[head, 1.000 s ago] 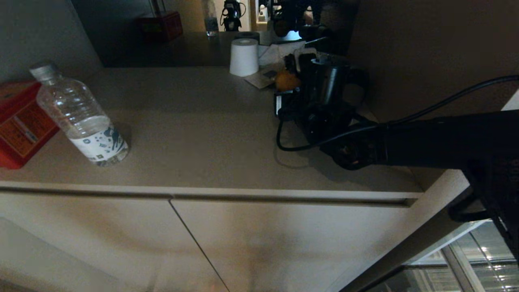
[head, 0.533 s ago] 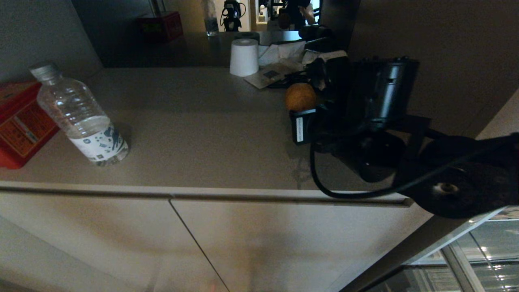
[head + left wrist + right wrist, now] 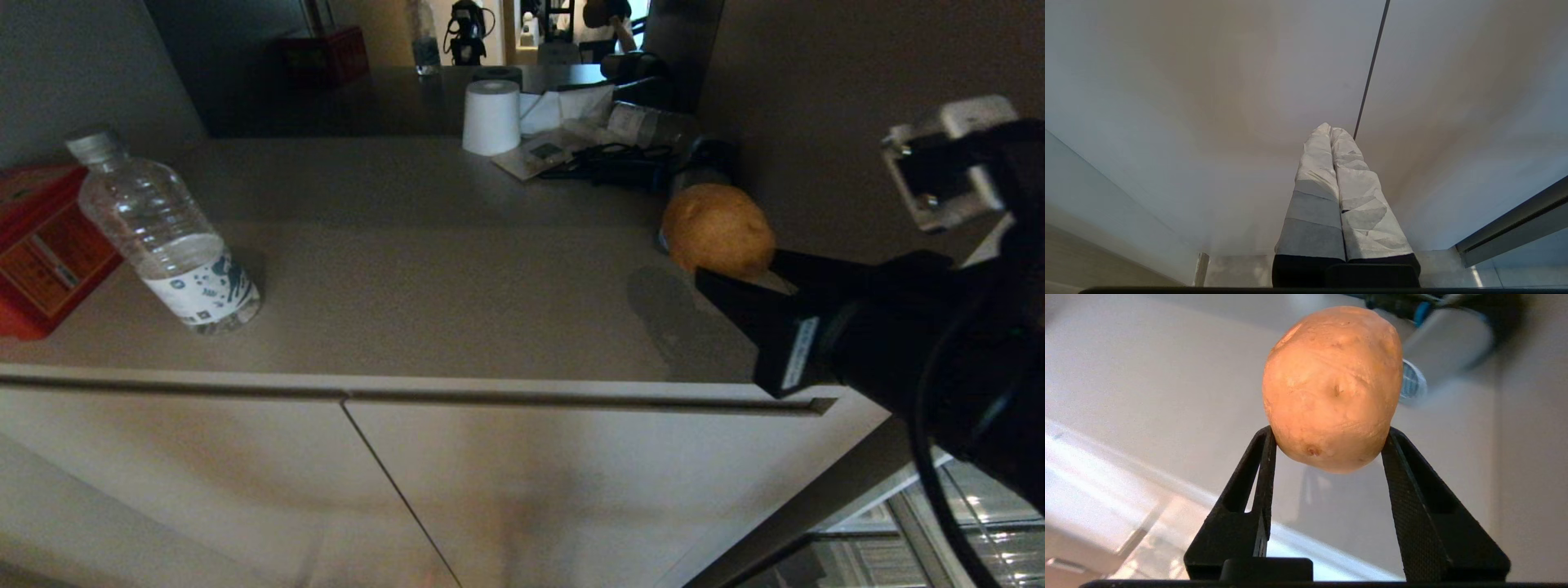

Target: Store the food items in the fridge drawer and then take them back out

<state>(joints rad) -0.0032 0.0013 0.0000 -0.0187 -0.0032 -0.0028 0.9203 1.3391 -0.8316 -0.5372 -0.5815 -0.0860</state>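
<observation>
A tan-brown potato [image 3: 717,229] hangs above the right end of the beige counter [image 3: 424,278], clear of its surface. My right gripper [image 3: 709,260] is shut on it, and the black fingers [image 3: 1263,465] pinch the potato [image 3: 1331,388] at its lower sides. Below the counter's right corner a strip of transparent, glassy surface [image 3: 886,543] shows; whether it is the fridge drawer I cannot tell. My left gripper [image 3: 1329,130] is parked in front of the cabinet doors [image 3: 1208,102], its white-taped fingers pressed together on nothing.
A clear water bottle [image 3: 167,237] and a red tin box [image 3: 37,245] stand at the counter's left. A white roll [image 3: 491,114], papers and black cables [image 3: 604,155] lie at the back. A brown wall [image 3: 816,98] rises on the right. Beige cabinet doors [image 3: 245,482] sit below.
The right arm has swung from the back of the counter toward its right front corner, carrying the potato nearer and further right. The bottle and box have stayed put.
</observation>
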